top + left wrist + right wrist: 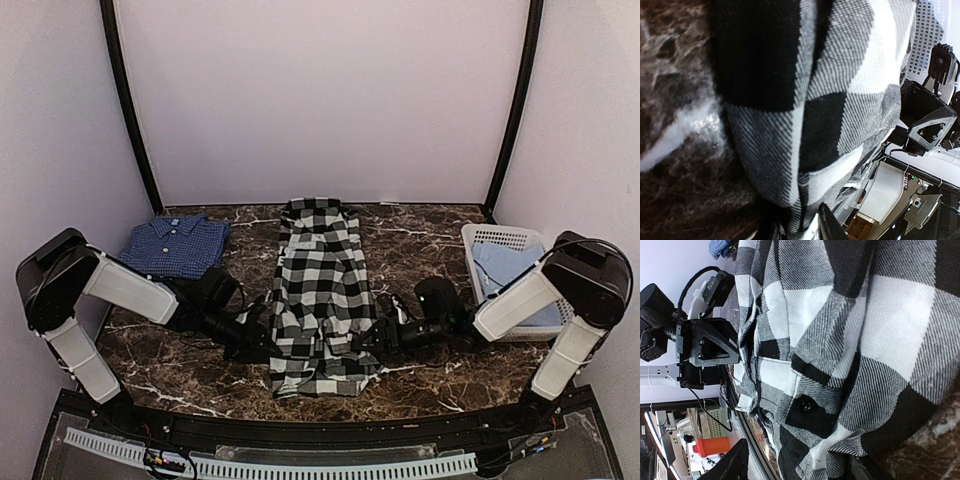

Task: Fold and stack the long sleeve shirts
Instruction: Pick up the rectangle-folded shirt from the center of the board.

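The black-and-white checked shirt lies in a long narrow strip down the middle of the table, collar at the far end. The dark blue shirt lies folded at the back left. My left gripper is at the strip's near left edge; in the left wrist view its fingers are closed on a bunch of checked cloth. My right gripper is at the near right edge; in the right wrist view its fingers stand wide apart with the buttoned hem between them.
A white slotted basket holding light blue cloth stands at the right, just beyond my right arm. The dark marble table ends at a black rail at the near edge. Walls close in the back and sides.
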Controlling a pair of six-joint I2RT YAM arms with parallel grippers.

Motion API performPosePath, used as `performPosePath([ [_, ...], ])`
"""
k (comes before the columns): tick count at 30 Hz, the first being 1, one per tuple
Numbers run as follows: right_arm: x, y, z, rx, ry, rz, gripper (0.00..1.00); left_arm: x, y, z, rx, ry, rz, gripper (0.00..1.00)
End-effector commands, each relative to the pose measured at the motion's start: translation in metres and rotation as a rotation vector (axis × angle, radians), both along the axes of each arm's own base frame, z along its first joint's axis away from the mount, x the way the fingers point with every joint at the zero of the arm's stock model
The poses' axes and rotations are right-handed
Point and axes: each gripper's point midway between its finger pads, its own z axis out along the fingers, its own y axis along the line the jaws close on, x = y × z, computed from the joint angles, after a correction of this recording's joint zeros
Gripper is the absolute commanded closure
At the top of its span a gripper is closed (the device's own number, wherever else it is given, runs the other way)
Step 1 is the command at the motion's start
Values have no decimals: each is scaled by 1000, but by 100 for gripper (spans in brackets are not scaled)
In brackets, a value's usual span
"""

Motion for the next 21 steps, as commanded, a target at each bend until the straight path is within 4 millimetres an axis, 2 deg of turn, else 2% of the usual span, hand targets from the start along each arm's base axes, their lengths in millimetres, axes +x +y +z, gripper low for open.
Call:
performPosePath([
  [1, 1, 6, -10, 22, 65, -4, 41, -2, -5, -2, -1, 15, -5, 79],
  [3, 1, 10, -14, 40, 87, -7, 45, -4, -7, -1, -14, 21, -10, 85],
  [8, 4, 16, -12, 91, 113, -18, 63, -7, -9, 4, -39, 20, -17, 94],
  [14, -3, 14, -10, 98, 114, -15, 98, -19, -9, 12, -41, 8, -46, 100],
  [19, -22, 4, -6, 89, 120, -21, 100, -34, -2, 18, -43, 6, -51, 100],
  [21, -30, 4, 3, 93, 108, -12, 100, -41, 0, 23, -45, 1, -53, 100],
])
